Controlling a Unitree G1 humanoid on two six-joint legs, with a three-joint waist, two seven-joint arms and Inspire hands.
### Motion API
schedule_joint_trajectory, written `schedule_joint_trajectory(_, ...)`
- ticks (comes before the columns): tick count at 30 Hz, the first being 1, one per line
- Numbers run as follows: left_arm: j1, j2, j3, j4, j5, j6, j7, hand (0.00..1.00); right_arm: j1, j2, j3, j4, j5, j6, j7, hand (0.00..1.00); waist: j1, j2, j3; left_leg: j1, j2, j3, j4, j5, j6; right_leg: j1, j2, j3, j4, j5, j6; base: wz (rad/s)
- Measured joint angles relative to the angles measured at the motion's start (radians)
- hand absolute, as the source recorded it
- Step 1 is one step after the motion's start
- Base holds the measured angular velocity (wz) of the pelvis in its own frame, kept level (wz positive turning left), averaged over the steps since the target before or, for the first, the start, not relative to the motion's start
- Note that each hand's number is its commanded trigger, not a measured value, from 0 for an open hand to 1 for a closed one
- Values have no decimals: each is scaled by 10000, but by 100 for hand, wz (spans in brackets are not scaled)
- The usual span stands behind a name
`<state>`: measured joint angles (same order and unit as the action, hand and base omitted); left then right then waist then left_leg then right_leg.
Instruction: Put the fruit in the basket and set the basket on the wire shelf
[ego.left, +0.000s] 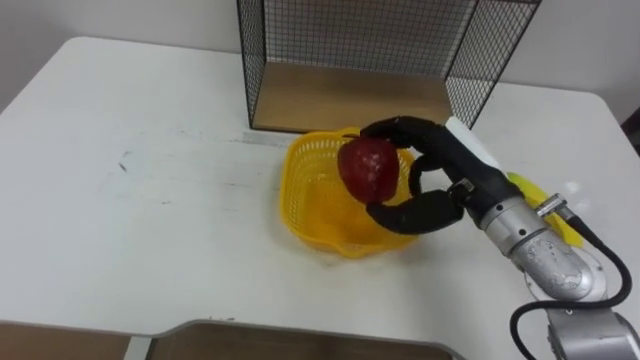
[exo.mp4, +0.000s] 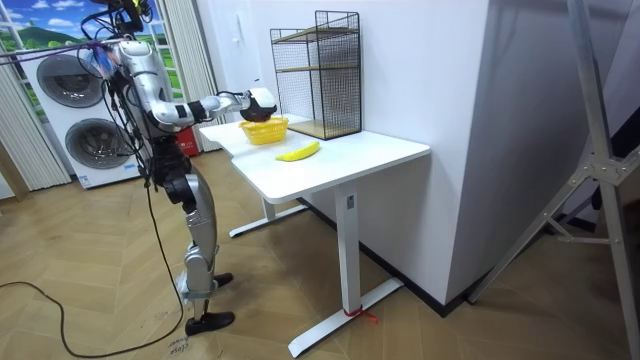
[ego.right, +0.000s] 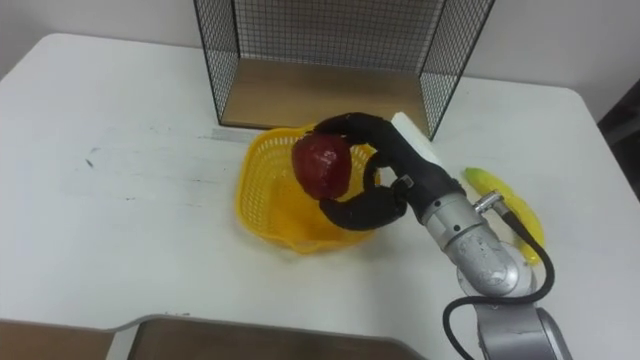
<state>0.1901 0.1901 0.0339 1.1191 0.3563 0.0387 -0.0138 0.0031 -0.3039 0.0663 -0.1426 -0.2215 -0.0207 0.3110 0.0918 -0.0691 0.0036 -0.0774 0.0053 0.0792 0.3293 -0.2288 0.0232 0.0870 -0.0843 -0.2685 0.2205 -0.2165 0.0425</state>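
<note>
Over the yellow basket (ego.left: 305, 215) the right hand (ego.left: 455, 165) hugs the red apple (ego.left: 368, 168) round its sides; it looks hard and slippery

A white rectangular table on white metal legs (exo.mp4: 365, 150) stands on a brown herringbone wooden floor (exo.mp4: 100, 250), close to a plain white wall (exo.mp4: 420, 60). At the room view's left, two white front-loading washing machines (exo.mp4: 70, 85) are stacked beside pale pleated curtains (exo.mp4: 185, 50), below a window showing green hills and blue sky (exo.mp4: 35, 25). A grey metal stand (exo.mp4: 600, 160) rises at the room view's right before a white partition (exo.mp4: 530, 120). The light is bright and even.
</note>
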Motion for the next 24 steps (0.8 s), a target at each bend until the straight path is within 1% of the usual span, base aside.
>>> schedule_joint_trajectory(4,-6,0,-8,1,-2,2,1,0,-1,-1,-8,6,2,1,-17,0,-18,-9,4,-10,-1,-11,0,0,1,-1,-3,-22,1,0,0,0)
schedule_joint_trajectory(8,-10,0,-23,0,-4,3,1,0,0,2,-2,8,2,3,-17,0,-23,-27,27,-34,-1,-34,0,0,0,-8,-3,-74,0,0,0,0)
schedule_joint_trajectory(14,-29,0,-115,0,-95,3,6,0,0,4,0,8,7,3,-17,0,-36,-80,92,-113,-8,-83,17,0,0,-51,-2,-103,-3,0,0,1)
schedule_joint_trajectory(18,-43,2,-193,-5,-111,-2,12,0,0,6,0,8,39,3,-18,0,-45,-84,94,-177,-9,-121,58,-1,0,-74,-2,-180,-3,0,0,4)
schedule_joint_trajectory(24,-107,3,-191,-2,-124,-13,4,0,-2,4,-15,7,658,1,-64,0,-92,-86,90,-177,-3,-116,74,-1,0,-54,-4,-212,-3,0,0,0)
